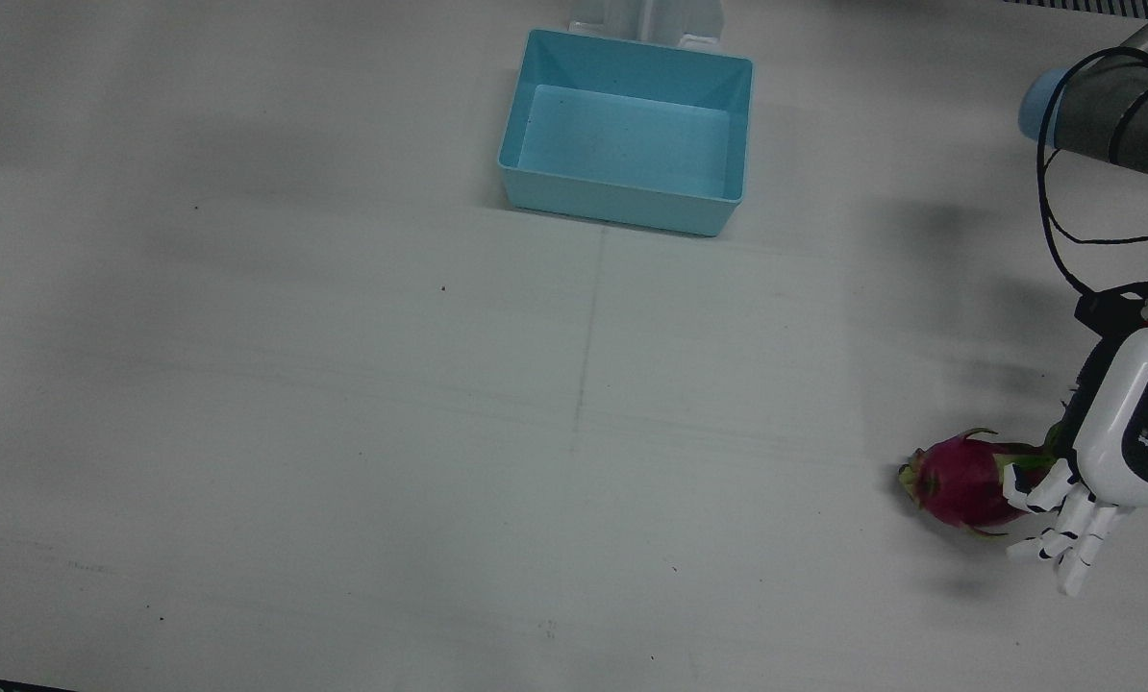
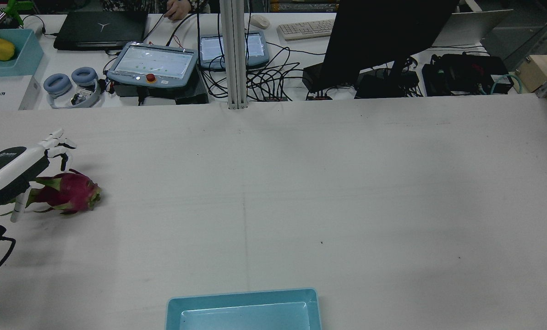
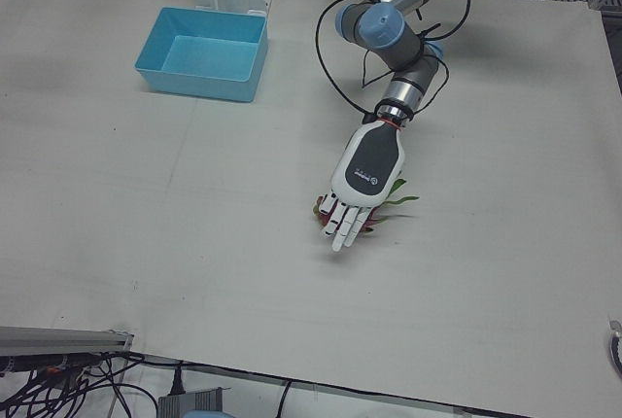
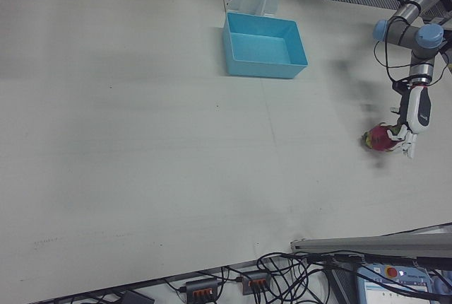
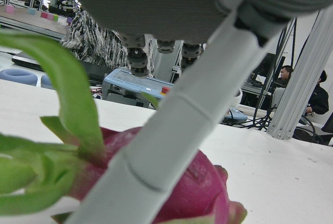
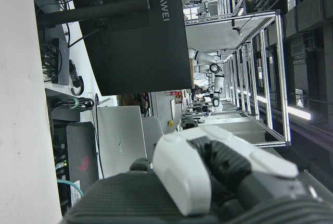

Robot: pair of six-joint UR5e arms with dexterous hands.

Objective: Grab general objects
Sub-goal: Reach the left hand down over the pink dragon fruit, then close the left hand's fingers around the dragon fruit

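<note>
right hand (image 6: 218,182) only visible in its own close-up, finger state can't tell. left hand (image 1: 1103,461) over dragon fruit (image 1: 959,479), fingers curled, not clamped, hiding the leafy end. fruit lies on table (image 1: 343,384) far from blue bin (image 1: 627,130), long axis sideways, rounded end toward table center.

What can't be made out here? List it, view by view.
- Left-front view: the left hand covers most of the dragon fruit.
- Left hand view: a blurred finger crosses the fruit, so contact is unclear.
- Rear view: the blue bin is cut off by the bottom edge.
- Right hand: its fingers are not shown.
</note>
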